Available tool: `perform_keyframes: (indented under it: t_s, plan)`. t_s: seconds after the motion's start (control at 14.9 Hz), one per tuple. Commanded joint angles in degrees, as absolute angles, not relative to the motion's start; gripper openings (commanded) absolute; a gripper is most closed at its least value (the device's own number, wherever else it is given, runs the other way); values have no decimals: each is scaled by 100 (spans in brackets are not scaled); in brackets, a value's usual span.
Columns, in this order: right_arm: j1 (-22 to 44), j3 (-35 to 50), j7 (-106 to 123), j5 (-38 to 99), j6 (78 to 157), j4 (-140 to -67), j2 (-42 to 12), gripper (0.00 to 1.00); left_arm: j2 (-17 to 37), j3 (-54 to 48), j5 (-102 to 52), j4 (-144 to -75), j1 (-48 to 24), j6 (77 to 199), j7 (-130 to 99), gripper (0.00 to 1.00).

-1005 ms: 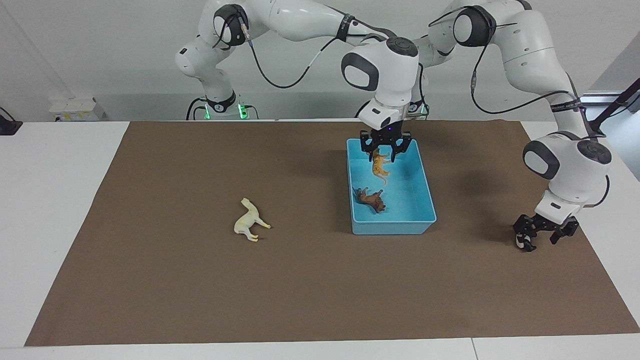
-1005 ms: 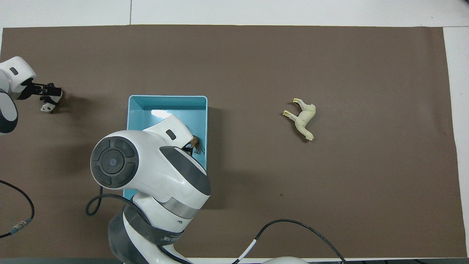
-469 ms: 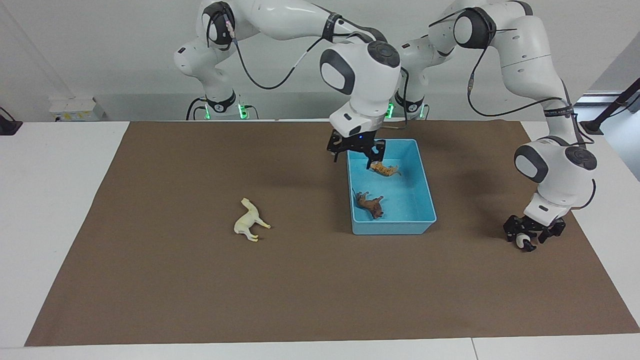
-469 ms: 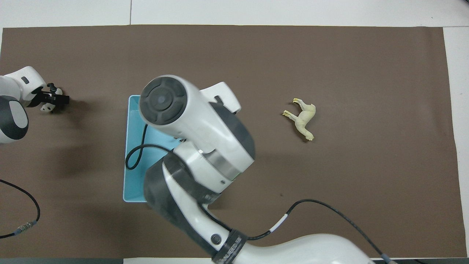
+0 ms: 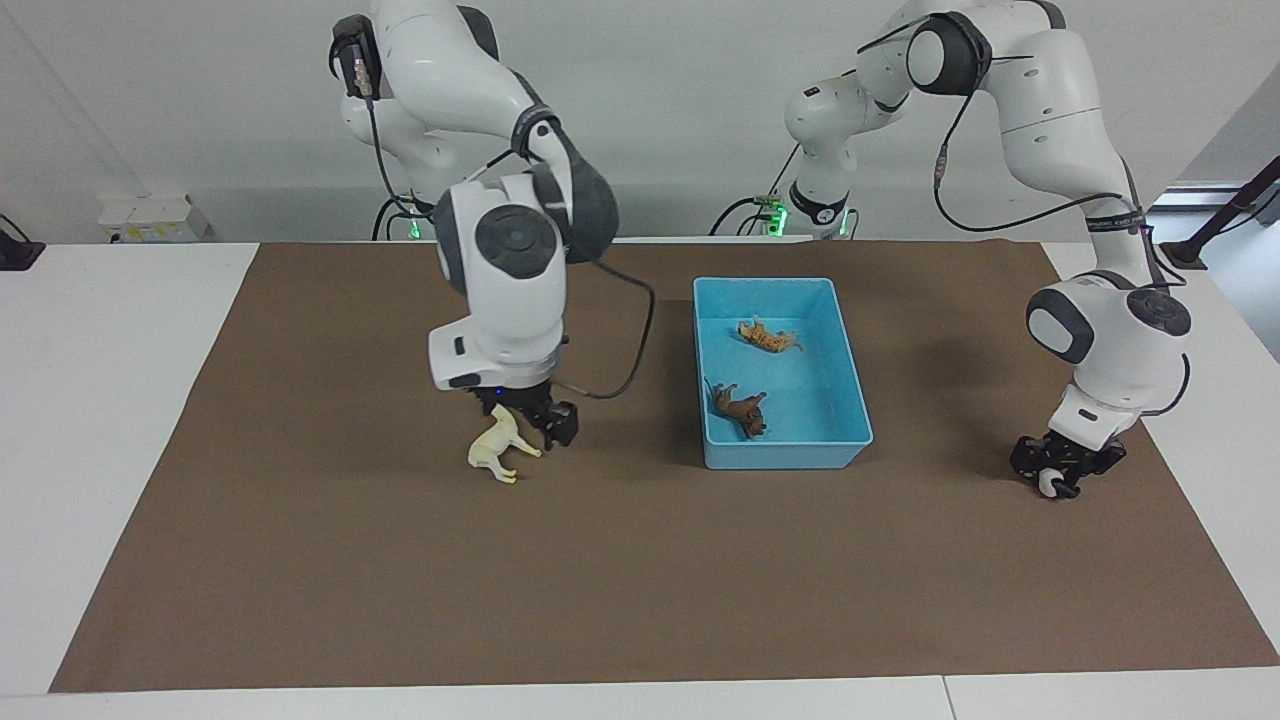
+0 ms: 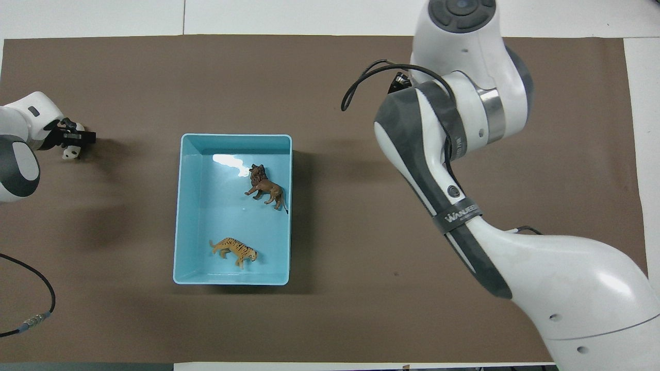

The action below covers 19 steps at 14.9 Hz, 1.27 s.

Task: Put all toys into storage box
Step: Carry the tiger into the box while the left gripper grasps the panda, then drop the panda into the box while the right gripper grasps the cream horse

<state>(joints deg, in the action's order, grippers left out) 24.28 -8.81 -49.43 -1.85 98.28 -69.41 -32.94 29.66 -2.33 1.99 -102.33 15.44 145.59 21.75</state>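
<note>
The light blue storage box holds the orange striped tiger and the brown lion, both lying on its floor. In the overhead view the box shows the lion and the tiger apart from each other. The cream-yellow horse lies on its side on the brown mat toward the right arm's end. My right gripper is open and low over the horse. My left gripper is down at the black-and-white panda, toward the left arm's end.
A brown mat covers most of the white table. In the overhead view my right arm hides the horse. A black cable lies at the mat's edge near the left arm.
My right gripper let the tiger go in the box, then swung away and came over the horse. My left gripper sank lower at the panda.
</note>
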Motion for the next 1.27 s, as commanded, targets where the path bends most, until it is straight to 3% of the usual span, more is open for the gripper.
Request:
perform_keyframes:
  t_s: [0.0,0.13,0.4,0.8,1.01,1.07,1.21]
  plan:
    - [2347,-791,-4669,-202,10859,-8756,-2490,100,2909,-237,255,-9960,1521,14030,1986,0]
    - [2356,-782,-4448,-211,11625,-9673,-2190,100,2900,-237,255,-9381,1477,13319,1969,0]
    - [2180,-782,-3816,-167,11935,-10072,-2083,100,2743,-272,281,-8333,1109,11894,1093,0]
    - [2232,-782,-3709,-149,12762,-10837,-1934,100,1663,-290,308,-8402,-313,10347,-1507,0]
    - [2241,-773,-3595,-149,12945,-11012,-1890,100,1215,-290,308,-9154,-1245,10230,-2983,4]
    - [2241,-773,-3551,-149,13120,-11135,-1881,100,1074,-290,308,-9454,-1431,10291,-3232,20]
    - [2232,-773,-3542,-149,13446,-11285,-1916,100,923,-290,299,-9851,-1573,10660,-3287,100]
